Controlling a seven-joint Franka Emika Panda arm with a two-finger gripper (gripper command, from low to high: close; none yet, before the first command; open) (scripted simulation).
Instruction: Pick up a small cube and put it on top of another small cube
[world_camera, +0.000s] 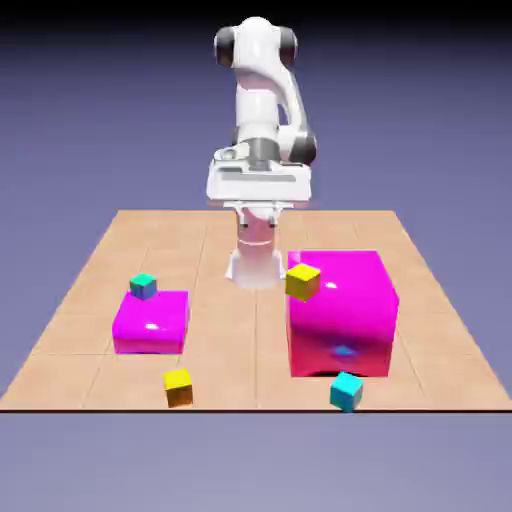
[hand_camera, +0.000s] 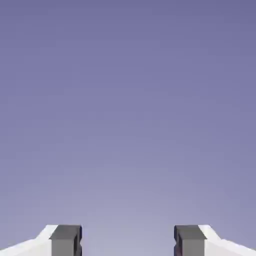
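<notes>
Currently, the tool (world_camera: 259, 222) hangs released at twelve o'clock. The orange cube (world_camera: 178, 388) sits around seven o'clock on the table (world_camera: 230, 350).

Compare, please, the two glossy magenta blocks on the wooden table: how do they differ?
The large magenta block is much taller than the low magenta block. The large block sits toward the exterior view's right, the low block toward its left. Both are shiny, with slightly rounded edges.
</notes>
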